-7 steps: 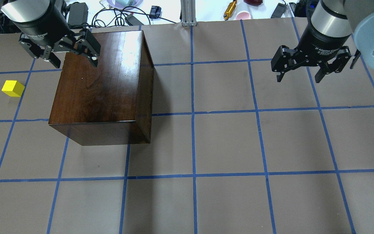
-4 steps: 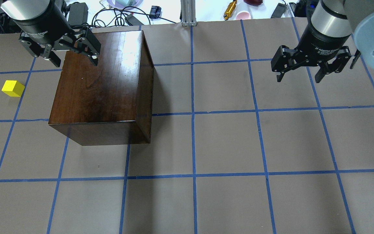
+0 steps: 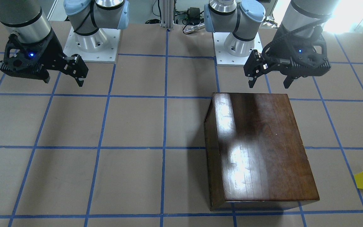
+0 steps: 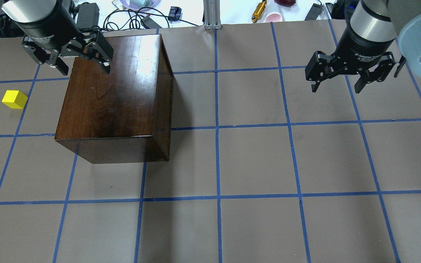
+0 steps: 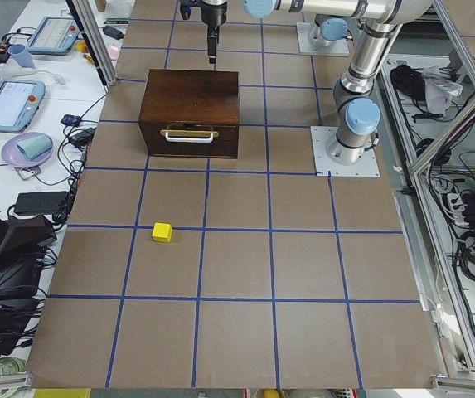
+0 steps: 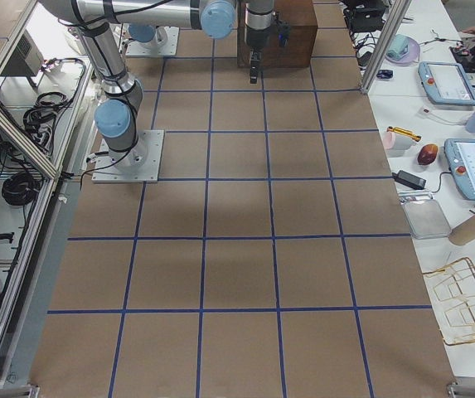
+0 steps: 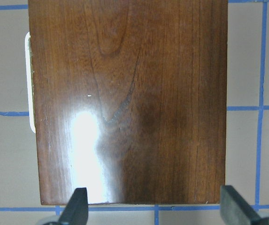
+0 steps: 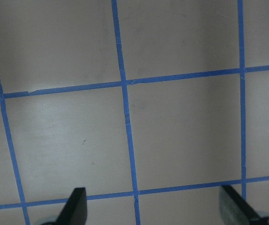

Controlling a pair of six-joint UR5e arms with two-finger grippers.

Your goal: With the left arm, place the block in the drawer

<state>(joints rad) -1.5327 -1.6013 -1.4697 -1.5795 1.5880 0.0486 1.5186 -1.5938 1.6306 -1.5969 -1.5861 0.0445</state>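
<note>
L tool [image 4: 85, 69] wide open, empty, over wooden box [image 4: 115, 98]; drawer [image 5: 189, 144] shut, front faces robot's left, block [image 4: 14, 99] lies that side. R tool [image 4: 336, 87] open, empty, well apart.

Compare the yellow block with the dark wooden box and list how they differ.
Size: the block is far smaller than the box. Colour: the block is bright yellow, the box dark brown. Finish: the block's faces look plain, while the box's top is glossy and reflects light, and its front carries a pale handle. Both sit on the table, apart from each other.
</note>
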